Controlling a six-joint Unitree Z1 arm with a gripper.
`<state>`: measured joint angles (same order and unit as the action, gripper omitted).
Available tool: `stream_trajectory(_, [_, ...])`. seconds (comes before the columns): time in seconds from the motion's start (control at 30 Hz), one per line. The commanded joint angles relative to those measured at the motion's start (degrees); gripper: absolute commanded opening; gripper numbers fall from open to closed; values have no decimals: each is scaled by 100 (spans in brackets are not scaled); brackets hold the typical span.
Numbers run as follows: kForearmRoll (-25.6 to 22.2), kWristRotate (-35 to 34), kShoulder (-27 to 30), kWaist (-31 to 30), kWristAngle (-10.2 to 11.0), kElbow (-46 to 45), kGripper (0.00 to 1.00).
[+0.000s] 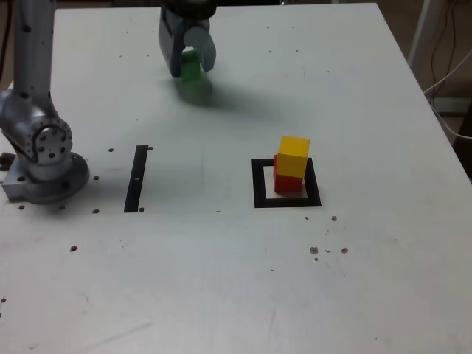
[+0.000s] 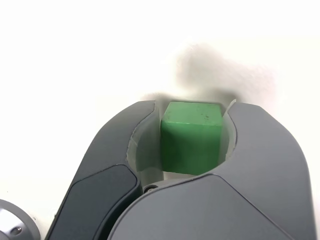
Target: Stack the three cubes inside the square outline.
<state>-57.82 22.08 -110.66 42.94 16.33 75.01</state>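
Hand [image 1: 189,63] clenched on green cube [image 1: 191,68], jaws pressed flat against two opposite faces per wrist view [image 2: 191,137]; cube seated deep between the pads, top face square to them.

Landmark: square outline [image 1: 287,183] on table [image 1: 221,280]. Red cube [image 1: 287,181] inside outline, yellow cube [image 1: 293,155] stacked on red, slightly twisted and offset toward the exterior view's right. Green cube well apart from outline, far side of table, toward the exterior view's left. Thin black strip [image 1: 136,178] also left of outline, not a target.

Step in hand, judged: lift and carry green to top of stack. Two of three placed; last cube pending.

Notes for doing it well: raise clear above yellow's top before travelling across; approach from above, not sideways, to avoid knocking the stack; centre over yellow rather than over outline, given yellow's offset; lower until faces meet, then release gently; withdraw straight up. Risk: offset yellow narrows support, toppling likely if green lands off-centre.
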Motion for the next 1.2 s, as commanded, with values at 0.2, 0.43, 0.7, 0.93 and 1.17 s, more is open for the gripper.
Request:
stream_trajectory(0.2, [-633, -414, 611, -905, 18, 193, 35])
stream_trajectory(0.43, [-858, -728, 733, -1586, 2, 149, 35])
stream_trajectory(0.7, [-1152, -1001, 947, -2391, -145, 642, 35])
stream_trajectory(0.93, [-1363, -1176, 1032, -2869, -283, 1036, 35])
stream_trajectory(1.17, [-1858, -1334, 922, -3301, -261, 1555, 35])
